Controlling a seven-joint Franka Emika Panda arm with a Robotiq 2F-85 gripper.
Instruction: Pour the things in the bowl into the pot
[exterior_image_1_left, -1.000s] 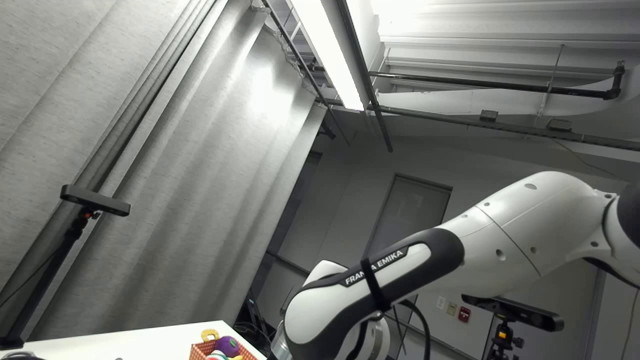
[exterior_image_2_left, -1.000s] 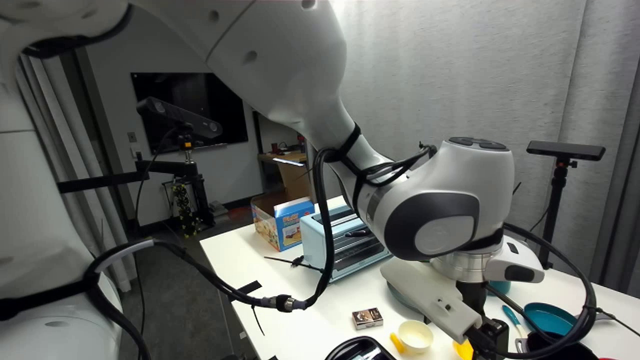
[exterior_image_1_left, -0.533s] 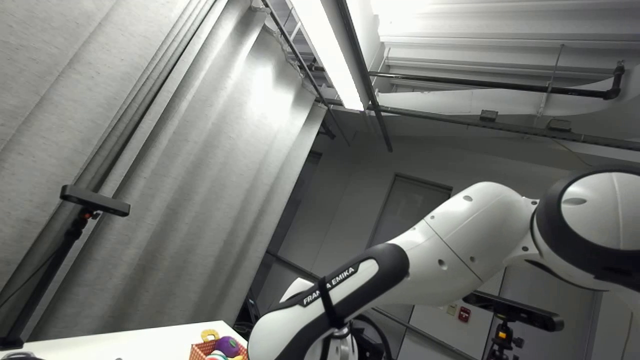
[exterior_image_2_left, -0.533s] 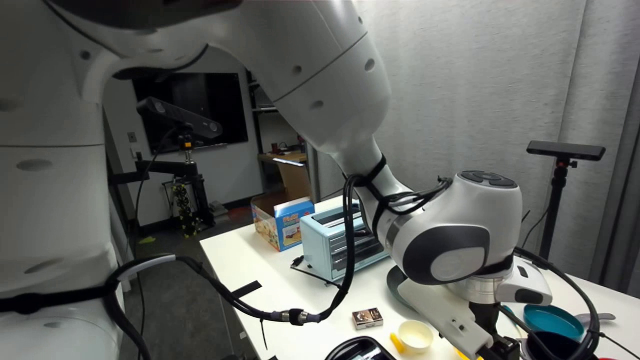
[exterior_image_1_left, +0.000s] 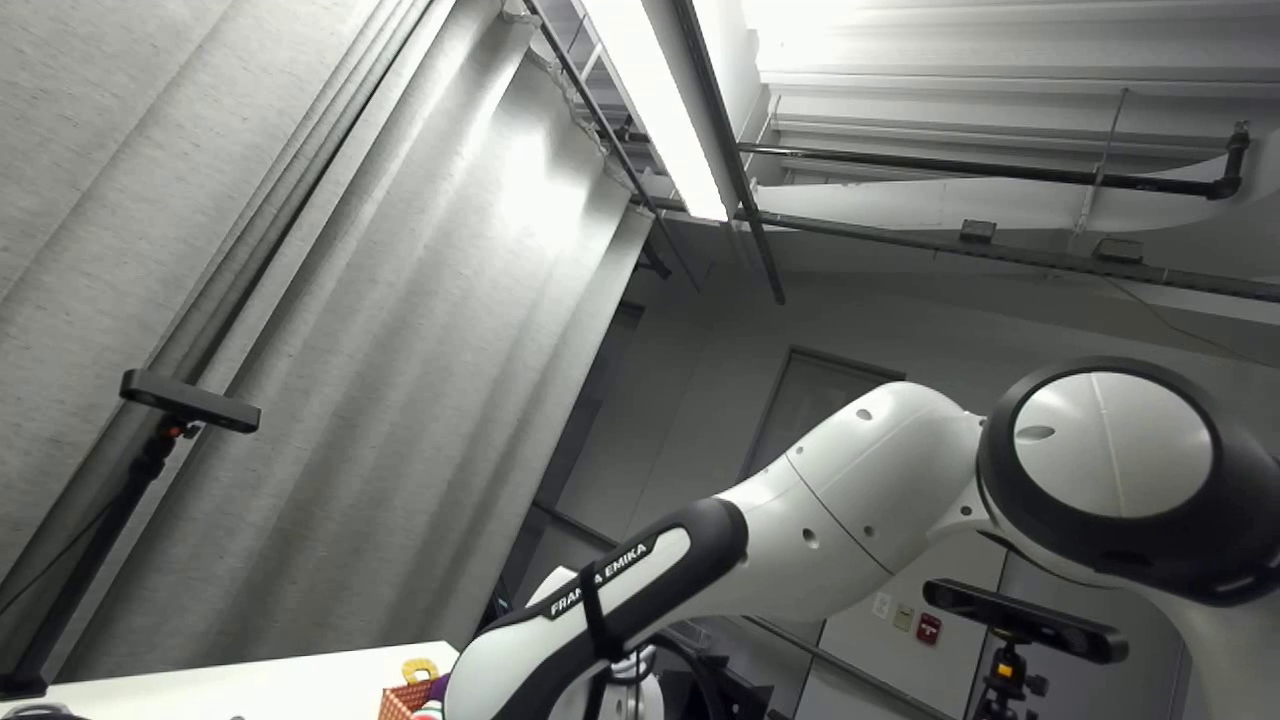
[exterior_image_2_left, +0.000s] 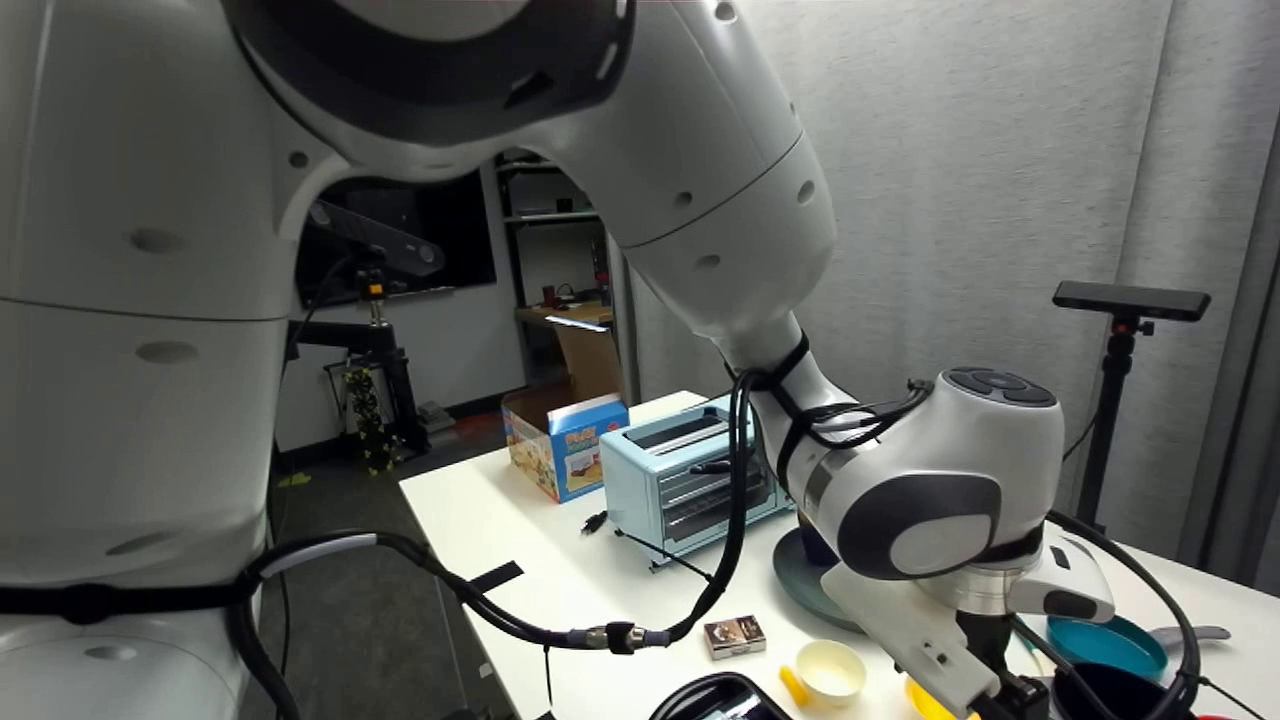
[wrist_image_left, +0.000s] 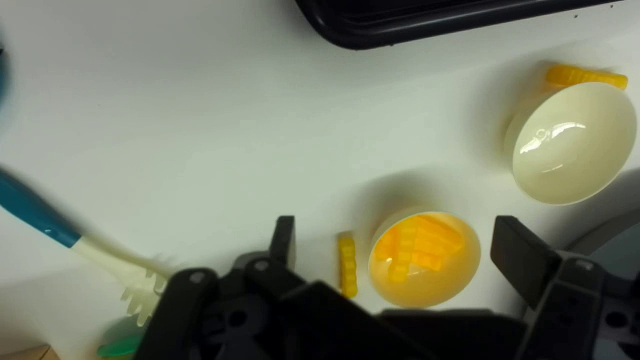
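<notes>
A small cream bowl (wrist_image_left: 435, 294) holding several yellow-orange crinkle-cut pieces (wrist_image_left: 432, 242) stands on the white table. In an exterior view this bowl (exterior_image_2_left: 930, 700) shows yellow at the bottom edge. My gripper (wrist_image_left: 400, 245) is open above it in the wrist view, with the bowl between the two fingers and neither touching it. A loose yellow piece (wrist_image_left: 348, 265) lies between the left finger and the bowl. In an exterior view the gripper (exterior_image_2_left: 1012, 695) is partly cut off at the bottom. A dark blue pot (exterior_image_2_left: 1125, 687) stands to its right, partly behind a cable.
An empty cream bowl (wrist_image_left: 575, 150) with a yellow piece (wrist_image_left: 585, 76) beside it stands nearby. A black tray (wrist_image_left: 425, 30), a blue-handled pasta server (wrist_image_left: 40, 215), a grey plate (exterior_image_2_left: 800, 585), a teal pan (exterior_image_2_left: 1105, 645), a toaster oven (exterior_image_2_left: 690, 480) and a basket (exterior_image_1_left: 403, 698) are around.
The arm has swung, moving left and lower in an exterior view where it now partly covers the basket. Elsewhere the hand has moved right and down, uncovering more of the plate and toaster oven.
</notes>
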